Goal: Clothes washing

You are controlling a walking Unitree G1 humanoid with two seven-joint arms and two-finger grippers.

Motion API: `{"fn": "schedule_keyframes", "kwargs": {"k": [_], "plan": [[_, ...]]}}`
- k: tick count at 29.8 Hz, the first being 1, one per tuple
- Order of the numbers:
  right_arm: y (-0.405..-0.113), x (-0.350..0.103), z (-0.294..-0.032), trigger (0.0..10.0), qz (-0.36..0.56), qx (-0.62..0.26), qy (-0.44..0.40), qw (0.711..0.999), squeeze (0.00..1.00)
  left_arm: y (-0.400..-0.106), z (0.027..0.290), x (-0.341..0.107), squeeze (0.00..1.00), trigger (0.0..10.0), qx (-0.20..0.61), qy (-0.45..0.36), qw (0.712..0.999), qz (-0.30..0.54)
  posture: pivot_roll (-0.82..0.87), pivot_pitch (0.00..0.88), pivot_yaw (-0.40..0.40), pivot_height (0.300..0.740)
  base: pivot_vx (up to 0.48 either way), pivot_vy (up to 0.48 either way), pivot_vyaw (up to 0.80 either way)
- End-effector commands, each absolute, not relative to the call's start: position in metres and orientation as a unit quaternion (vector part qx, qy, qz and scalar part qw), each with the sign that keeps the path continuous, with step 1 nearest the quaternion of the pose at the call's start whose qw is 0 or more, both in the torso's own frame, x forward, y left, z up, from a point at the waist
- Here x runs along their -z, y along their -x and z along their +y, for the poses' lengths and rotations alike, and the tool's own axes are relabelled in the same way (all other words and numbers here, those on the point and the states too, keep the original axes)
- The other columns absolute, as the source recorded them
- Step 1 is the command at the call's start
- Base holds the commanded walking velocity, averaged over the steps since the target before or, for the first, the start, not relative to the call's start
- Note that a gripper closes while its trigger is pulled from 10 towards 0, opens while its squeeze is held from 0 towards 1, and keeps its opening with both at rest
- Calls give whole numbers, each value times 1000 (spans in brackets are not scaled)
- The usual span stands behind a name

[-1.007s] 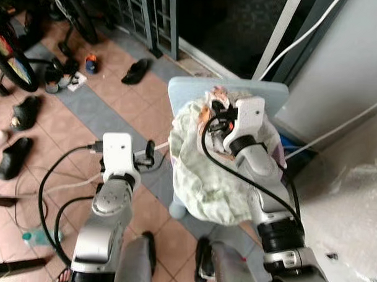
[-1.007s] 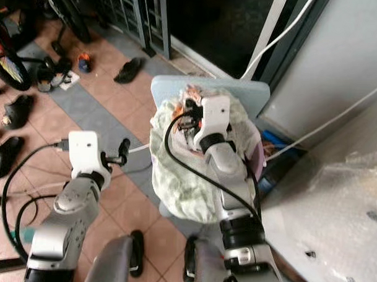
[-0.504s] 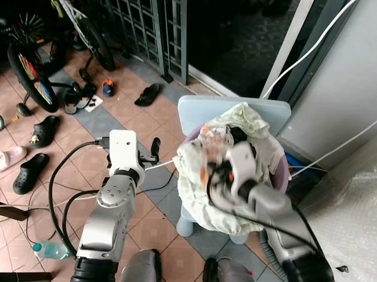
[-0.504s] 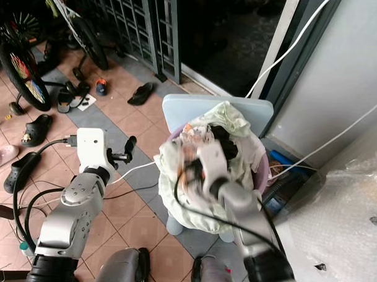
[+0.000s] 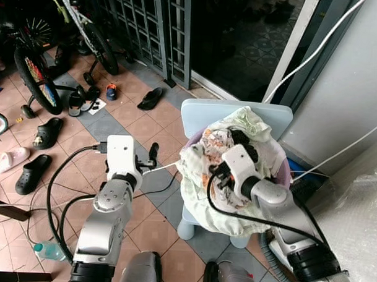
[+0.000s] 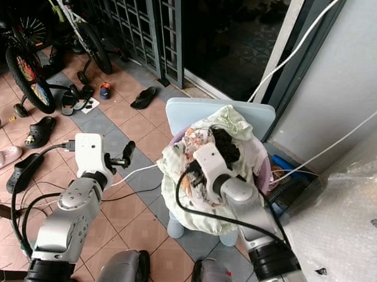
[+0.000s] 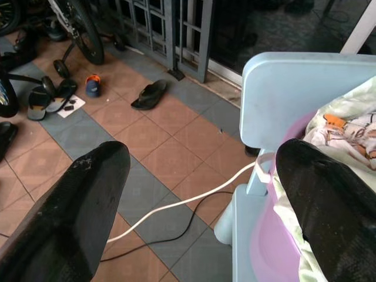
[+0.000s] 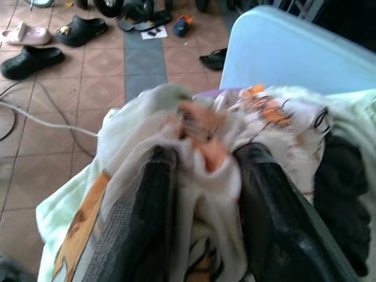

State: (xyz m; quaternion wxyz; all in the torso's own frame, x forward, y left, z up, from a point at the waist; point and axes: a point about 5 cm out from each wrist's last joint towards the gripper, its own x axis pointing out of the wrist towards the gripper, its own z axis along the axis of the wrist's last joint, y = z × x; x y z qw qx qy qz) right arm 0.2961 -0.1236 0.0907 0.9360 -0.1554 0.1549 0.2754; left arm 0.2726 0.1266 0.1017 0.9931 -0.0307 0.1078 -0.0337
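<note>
A heap of clothes, pale green, white and black, fills a purple basin on a light blue plastic chair. My right gripper rests on the middle of the heap. Its black fingers are shut on a bunched white cloth with orange print. My left gripper hovers open over the floor left of the chair, with nothing between its fingers. Past those fingers lie the chair back and the basin rim.
A white cable runs across the tiled floor to the chair. Bicycles, sandals and shoes lie to the left, with a metal grille behind. A wall and bubble wrap stand right. A water bottle lies near my feet.
The head camera has tilted up, showing more floor. My right gripper has drawn back from the top of the heap to its middle, still holding cloth. The left arm has held its pose.
</note>
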Motion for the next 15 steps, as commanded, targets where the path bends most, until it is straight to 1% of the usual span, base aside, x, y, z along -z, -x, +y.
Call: {"fn": "schedule_keyframes", "kwargs": {"k": [1,2,3,7,15], "plan": [[-297,-91,-124,0,153,-269,157,938,937,-271,130,-100,0,10000,33,23,993,111,8,96,44,740,0,0,0],[-298,-90,-125,0,153,-263,157,940,435,-272,130,-100,0,10000,33,22,993,111,8,96,44,740,0,0,0],[-298,-91,-127,0,152,-253,155,943,0,-272,131,-100,0,10000,32,21,993,111,8,96,44,740,0,0,0],[-298,-92,-128,0,151,-244,141,947,0,-272,132,-100,0,10000,29,18,993,110,10,97,45,740,0,0,0],[-284,-76,-127,0,200,-282,144,927,0,-272,129,-100,0,10000,31,16,993,112,2,94,42,740,0,0,0]]}}
